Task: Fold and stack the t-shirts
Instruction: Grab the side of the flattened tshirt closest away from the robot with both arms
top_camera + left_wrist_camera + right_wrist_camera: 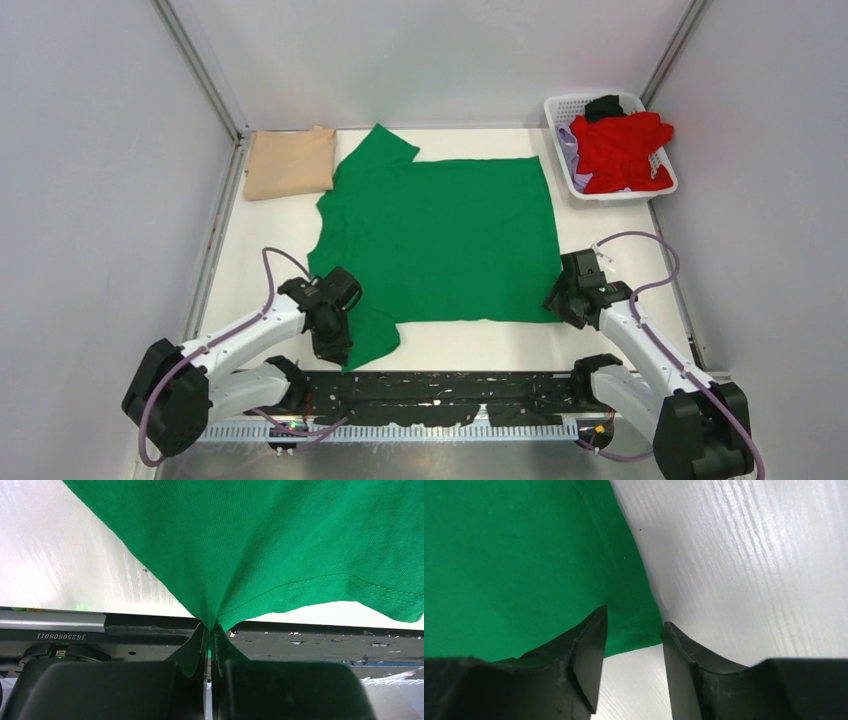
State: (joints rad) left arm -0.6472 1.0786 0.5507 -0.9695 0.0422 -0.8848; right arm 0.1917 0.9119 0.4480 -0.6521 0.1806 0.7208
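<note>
Green t-shirt clamped in left end effector.

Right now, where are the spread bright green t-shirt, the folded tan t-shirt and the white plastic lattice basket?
Bright green t-shirt [440, 240]: top external view, middle of its body.
Folded tan t-shirt [290, 162]: top external view, centre of the fold.
White plastic lattice basket [562, 107]: top external view, far-left rim.

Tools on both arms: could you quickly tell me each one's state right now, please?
Left tool: closed, holding the green shirt.
Right tool: open, straddling the shirt's corner.
</note>
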